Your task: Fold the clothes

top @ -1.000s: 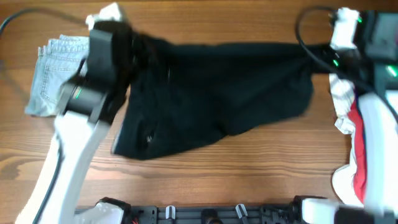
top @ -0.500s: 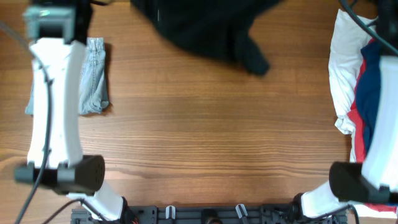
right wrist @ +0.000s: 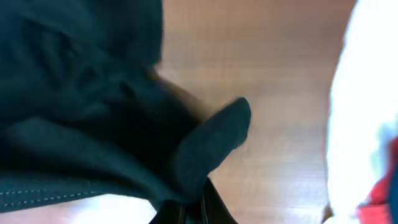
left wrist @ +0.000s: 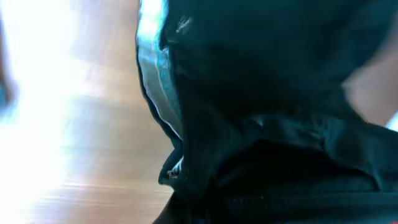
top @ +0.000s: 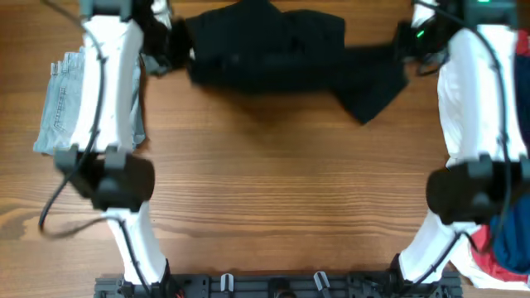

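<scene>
Black trousers (top: 273,45) are held up over the far part of the table (top: 273,190), spread from left to right between the two arms. The left end effector (top: 168,50) is at the left end of the cloth and the right end effector (top: 411,40) at the right end. Both look clenched on the fabric. In the left wrist view black cloth and the pale waistband lining (left wrist: 155,81) fill the middle and right of the picture, so the fingers themselves are hidden. In the right wrist view the dark folds gather just at the fingers (right wrist: 208,208).

Holding the two ends apart is, I think, meant to pull the trousers flat before a fold. One loose part hangs toward the near side at the right and is not yet smooth.

A denim piece (top: 70,103) lies at the left, partly under the left arm (top: 112,99). White cloth (right wrist: 367,81) is beside the right end effector, and a red and navy pile (top: 497,248) sits at the near right corner. These neighbours lie close to both ends of the trousers, so a wide sweep may catch them. The middle of the table is bare wood.
</scene>
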Motion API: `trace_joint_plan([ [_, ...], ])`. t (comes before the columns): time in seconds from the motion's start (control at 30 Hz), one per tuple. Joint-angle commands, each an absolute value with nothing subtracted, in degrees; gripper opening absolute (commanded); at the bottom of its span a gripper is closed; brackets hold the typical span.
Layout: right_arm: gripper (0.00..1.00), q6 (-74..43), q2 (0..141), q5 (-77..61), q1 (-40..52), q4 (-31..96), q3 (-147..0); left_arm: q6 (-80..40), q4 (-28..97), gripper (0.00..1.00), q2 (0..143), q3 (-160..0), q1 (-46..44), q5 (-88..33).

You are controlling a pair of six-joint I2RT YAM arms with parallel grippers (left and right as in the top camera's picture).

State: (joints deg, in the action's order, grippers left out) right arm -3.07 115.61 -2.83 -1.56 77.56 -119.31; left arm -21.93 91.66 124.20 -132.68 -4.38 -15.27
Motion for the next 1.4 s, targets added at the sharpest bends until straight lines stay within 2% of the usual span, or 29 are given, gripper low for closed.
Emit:
trace_joint_plan([
  [0.0,0.04,-6.11,115.13,6.50,-3.99,77.65,-113.10,-19.51,96.60,0.04,127.31,-132.75,-2.07,-5.72],
  [0.13,0.04,-8.97,115.04,9.89,-4.45,76.77,-109.97,-16.58,96.55,0.04,127.42,-130.06,-2.42,-11.27],
  [0.5,0.04,-6.81,106.89,13.72,-4.73,63.16,-116.73,-16.69,96.53,0.04,125.34,-130.06,0.95,-9.13],
  [0.8,0.04,-4.60,107.24,13.50,-4.67,71.46,-106.06,-16.69,96.57,0.04,125.34,-129.12,0.30,-9.19],
  [1.07,0.04,-7.75,107.24,13.50,-4.69,71.42,-88.38,-16.19,96.57,0.04,125.12,-111.79,-4.05,-9.08],
  [1.37,0.04,-8.08,107.24,8.47,-4.69,80.07,-85.69,-20.40,95.39,0.04,118.28,-93.47,-4.34,-0.12],
])
